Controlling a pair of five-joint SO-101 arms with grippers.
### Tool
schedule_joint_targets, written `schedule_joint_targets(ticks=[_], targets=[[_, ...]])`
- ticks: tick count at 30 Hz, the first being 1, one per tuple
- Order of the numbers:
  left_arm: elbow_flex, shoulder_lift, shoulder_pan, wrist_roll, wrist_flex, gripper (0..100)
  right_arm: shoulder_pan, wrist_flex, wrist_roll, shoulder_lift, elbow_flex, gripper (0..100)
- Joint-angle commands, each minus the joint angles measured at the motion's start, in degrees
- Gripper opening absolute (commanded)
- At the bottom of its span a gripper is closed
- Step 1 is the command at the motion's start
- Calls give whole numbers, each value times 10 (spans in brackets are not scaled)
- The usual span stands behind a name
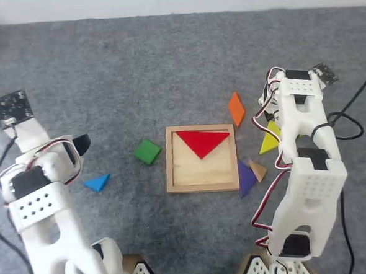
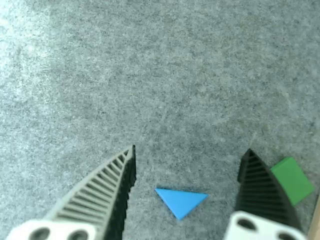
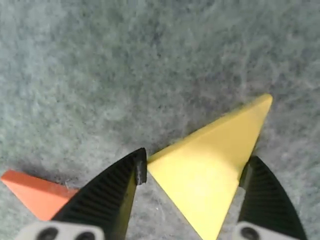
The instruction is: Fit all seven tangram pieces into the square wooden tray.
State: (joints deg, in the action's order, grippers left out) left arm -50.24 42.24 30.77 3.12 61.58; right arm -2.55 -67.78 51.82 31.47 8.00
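Right claw (image 3: 196,157): my fingers are spread wide astride the yellow triangle (image 3: 210,165), right of the tray (image 1: 170,169), not clamped. My left claw (image 2: 190,150) is open and empty near the blue triangle (image 2: 180,201). Red triangle (image 1: 202,141) lies in the tray's far half.

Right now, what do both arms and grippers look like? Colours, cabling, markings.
Both arms are white printed shells with black servos and red, white and black wires. Left arm has a perforated panel and a black camera board. Right arm adds a looping black cable. Left gripper and right gripper: ribbed pointed fingers, one grey, one black.
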Motion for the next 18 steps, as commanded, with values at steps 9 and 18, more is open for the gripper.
schedule_joint_targets(ticks=[9, 18], targets=[[2, 5, -4, -7, -10, 318, -3, 5, 5, -7, 27, 157], [2, 5, -4, -7, -10, 318, 26, -72, -4, -79, 29, 158]])
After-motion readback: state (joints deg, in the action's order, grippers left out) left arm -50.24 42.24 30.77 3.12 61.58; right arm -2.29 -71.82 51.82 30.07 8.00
